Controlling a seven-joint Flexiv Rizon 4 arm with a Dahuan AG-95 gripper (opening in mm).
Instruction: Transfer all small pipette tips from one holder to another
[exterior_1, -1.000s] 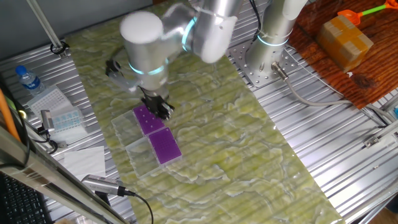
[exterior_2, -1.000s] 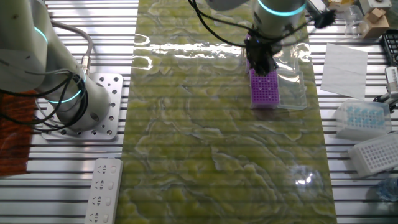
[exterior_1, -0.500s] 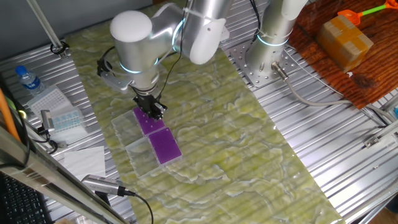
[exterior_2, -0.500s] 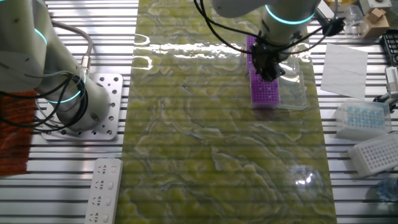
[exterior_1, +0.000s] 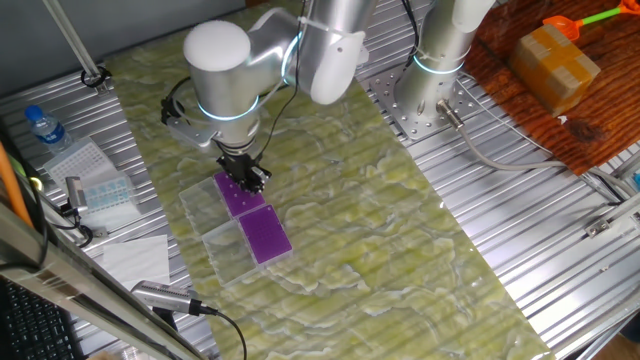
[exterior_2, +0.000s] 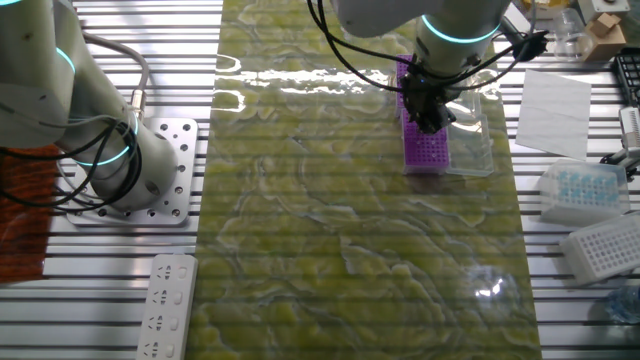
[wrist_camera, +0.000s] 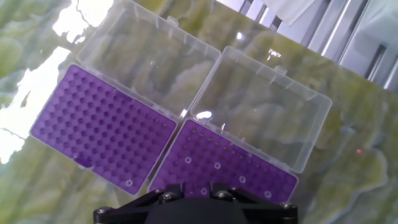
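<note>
Under the gripper (exterior_1: 250, 177), on the table (exterior_1: 400, 230), two purple racks lie end to end, each with a clear lid folded open flat to one side. The rack directly below the gripper (wrist_camera: 227, 165) holds the small pipette tips (wrist_camera: 217, 165): a few pale rings scattered in its holes, well apart from each other. The second rack (wrist_camera: 102, 127), just beside it and touching along one short edge, looks nearly empty; one pale ring (wrist_camera: 129, 183) sits near its close corner. The gripper hangs low over the loaded rack in both fixed views; the hand view shows only the black body at the bottom edge, fingertips hidden, so I cannot tell how wide it stands or if it carries anything.

Handling, as judgement:
- Racks: rigid plastic, light, not fixed down; a sideways nudge or a sticking tip could drag or lift one.
- Lids: thin, clear, springy; keep off them.
- Tips: very light, thin-walled hollow plastic, smooth and slippery, easy to crush or flick away. Only the top collar sticks out of the hole, the tapered rest is buried.
- Take hold at the collar, fingers either side, light squeeze, then pull straight up along the tip's axis.
- Seating in the other rack needs the point lined up with a hole, or it will skid off.
</note>
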